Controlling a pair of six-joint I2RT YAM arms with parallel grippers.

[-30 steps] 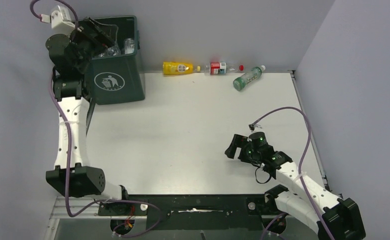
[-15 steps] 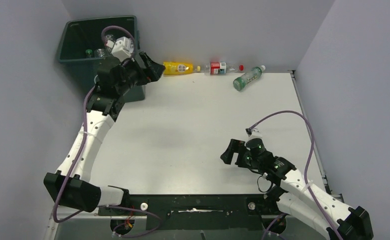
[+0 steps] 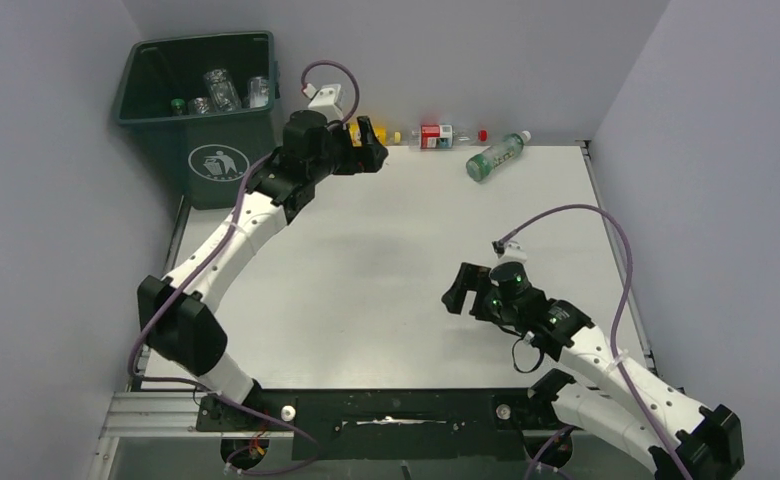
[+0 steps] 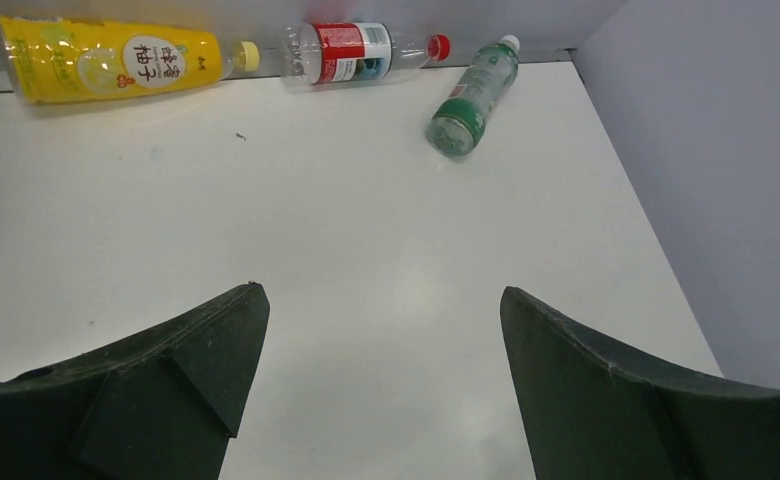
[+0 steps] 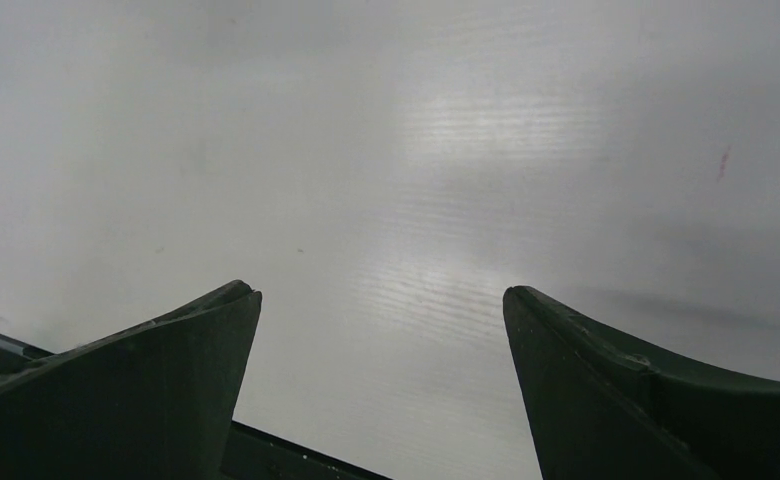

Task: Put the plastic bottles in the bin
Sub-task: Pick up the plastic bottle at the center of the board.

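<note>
Bottles [image 3: 216, 92] inside dark green bin [image 3: 166, 150]

Top view: yellow bottle [image 3: 395, 136] mostly hidden behind left gripper [image 3: 374, 146]; only cap end shows.

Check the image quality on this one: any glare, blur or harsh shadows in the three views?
Top external: even light and sharp, with only a faint soft shadow mid-table. Left wrist: crisp, the yellow bottle label is legible, mild sheen on the table. Right wrist: broad washed-out glare across bare table, and the dark fingers are underexposed with little detail.
</note>
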